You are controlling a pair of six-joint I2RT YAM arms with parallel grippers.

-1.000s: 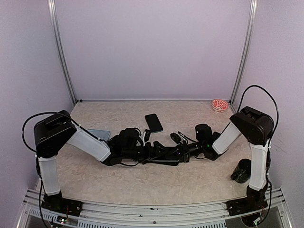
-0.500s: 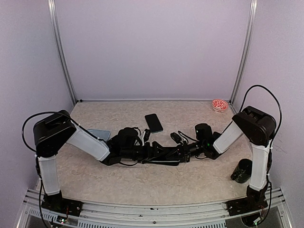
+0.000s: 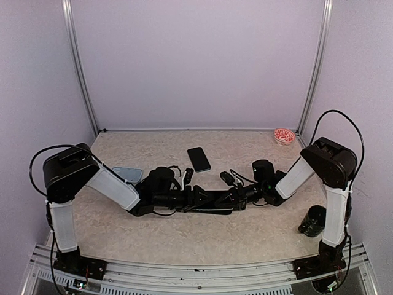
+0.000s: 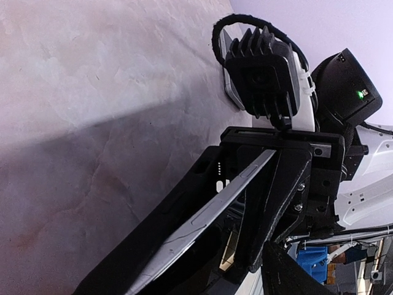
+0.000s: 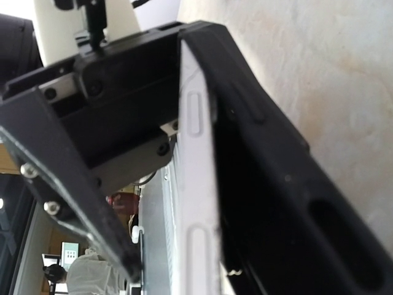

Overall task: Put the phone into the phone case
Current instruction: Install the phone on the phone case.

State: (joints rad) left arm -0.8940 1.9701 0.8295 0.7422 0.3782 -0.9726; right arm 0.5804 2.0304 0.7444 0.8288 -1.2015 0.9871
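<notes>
Top external shows the right gripper [image 3: 236, 195] clamped on one end of the phone [image 4: 209, 210], held low at mid-table against its phone case [image 5: 276, 184], the left gripper [image 3: 198, 196] around the other end, grip unclear; an uneven squeeze there could pop a corner free

Two phones [image 3: 198, 158] [image 5: 193, 203], one black case [image 5: 270, 184], one dish [image 3: 284, 135].

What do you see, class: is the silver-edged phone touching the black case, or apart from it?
Touching. The right wrist view shows the phone with its silver edge against the wall of the case only near the right gripper, with a widening gap between them farther along.
</notes>
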